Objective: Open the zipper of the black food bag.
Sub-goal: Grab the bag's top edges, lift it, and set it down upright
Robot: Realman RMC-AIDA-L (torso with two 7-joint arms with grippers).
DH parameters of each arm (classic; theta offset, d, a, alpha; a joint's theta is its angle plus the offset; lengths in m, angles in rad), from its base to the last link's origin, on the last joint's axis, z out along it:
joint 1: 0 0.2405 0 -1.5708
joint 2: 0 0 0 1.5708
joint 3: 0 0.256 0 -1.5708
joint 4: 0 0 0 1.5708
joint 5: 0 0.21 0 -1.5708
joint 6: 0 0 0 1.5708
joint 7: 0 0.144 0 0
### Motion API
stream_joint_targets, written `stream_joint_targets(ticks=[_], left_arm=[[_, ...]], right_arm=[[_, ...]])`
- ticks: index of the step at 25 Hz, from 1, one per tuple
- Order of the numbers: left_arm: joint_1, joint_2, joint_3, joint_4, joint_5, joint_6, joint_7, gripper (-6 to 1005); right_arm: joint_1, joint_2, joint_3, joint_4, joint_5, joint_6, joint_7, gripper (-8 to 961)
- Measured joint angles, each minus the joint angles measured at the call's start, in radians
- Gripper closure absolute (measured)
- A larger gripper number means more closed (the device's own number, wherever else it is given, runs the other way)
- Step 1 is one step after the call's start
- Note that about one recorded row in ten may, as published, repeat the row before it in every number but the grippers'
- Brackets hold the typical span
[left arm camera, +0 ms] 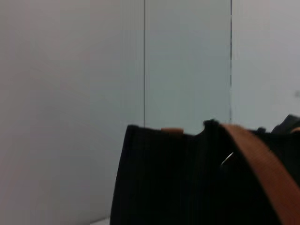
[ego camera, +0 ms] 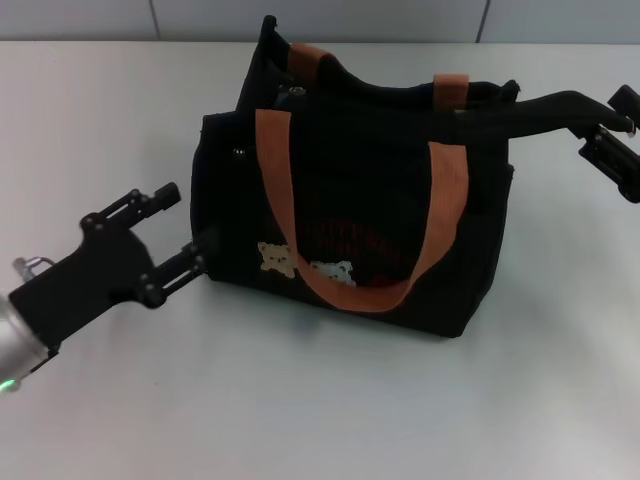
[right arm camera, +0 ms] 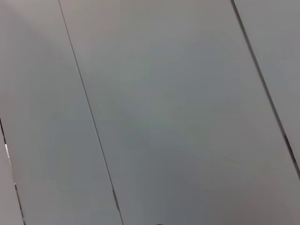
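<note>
Black fabric marks the food bag (ego camera: 350,220), standing upright mid-worktop (ego camera: 300,400) with its mouth already gaping, so I judge the zipper (ego camera: 560,108) largely drawn and the right gripper (ego camera: 610,135) at its far end, though whether those fingers pinch the pull I cannot tell. Left gripper (ego camera: 180,225), fingers spread, sits against the bag's end. Contents are too dark to make out.
</note>
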Motion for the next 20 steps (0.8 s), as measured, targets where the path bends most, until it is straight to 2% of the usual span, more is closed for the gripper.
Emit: stream_joint_targets(ticks=[4,7,11,19,20], left_arm=[[-0.039,-0.016,-0.008,0.013,-0.007,-0.056,-0.001,466],[-0.045,-0.017,-0.008,0.011,-0.007,-0.066,-0.001,407],[-0.073,-0.032,-0.012,0.008,-0.007,-0.092,-0.001,240],[-0.086,-0.048,-0.017,0.005,-0.006,-0.128,0.076,282],[-0.079,-0.053,-0.028,0.005,-0.010,-0.126,0.098,324]], right_arm=[[0.000,0.000,0.000,0.000,0.000,0.000,0.000,116],[0.000,0.001,0.000,0.000,-0.001,0.000,0.000,116],[0.000,0.001,-0.001,-0.001,-0.002,-0.001,0.001,116],[-0.009,0.002,-0.003,0.000,-0.005,-0.017,0.001,116],[-0.009,0.002,-0.003,0.000,-0.005,-0.017,0.001,116]])
